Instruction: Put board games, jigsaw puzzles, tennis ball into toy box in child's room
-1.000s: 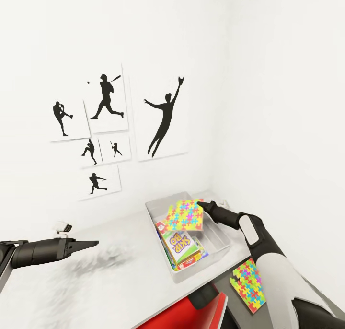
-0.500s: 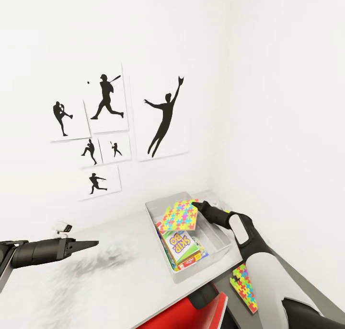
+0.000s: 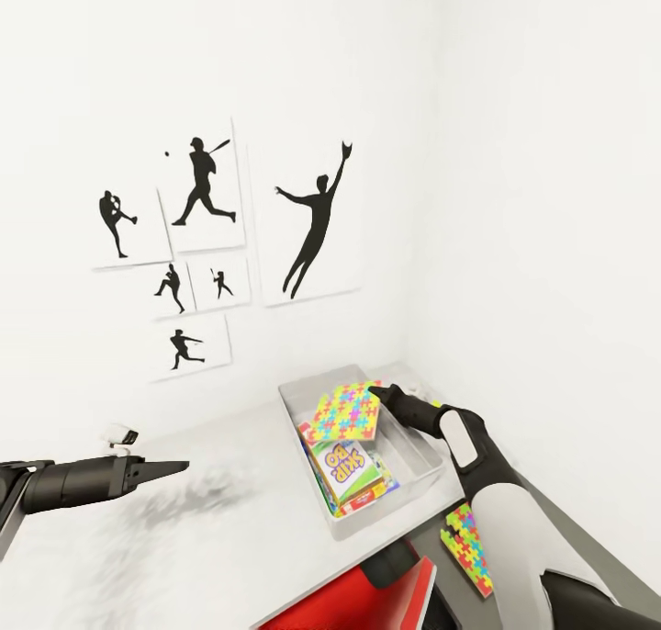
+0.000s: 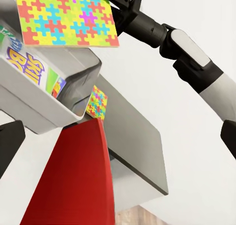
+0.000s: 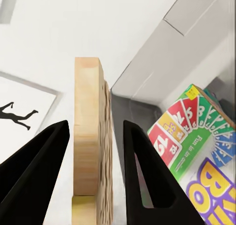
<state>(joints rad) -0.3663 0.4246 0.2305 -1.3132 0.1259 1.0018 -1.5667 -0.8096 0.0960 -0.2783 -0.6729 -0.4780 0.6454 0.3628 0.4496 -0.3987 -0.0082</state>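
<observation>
A: What did the jigsaw puzzle (image 3: 341,414) look like?
B: A thin square board of yellow, red, blue and green pieces with a pale wood edge, tilted over the far part of the toy box (image 3: 418,469), gripped between the right gripper's (image 3: 375,394) fingers.
A: What lay around it?
B: The Skip-Bo board game (image 3: 347,471) sat in the box below. A second puzzle (image 3: 467,547) lay near right on the table (image 3: 229,520), by a red chair (image 3: 367,602). The left gripper (image 3: 174,467), jaws wide open, hovered well left.
</observation>
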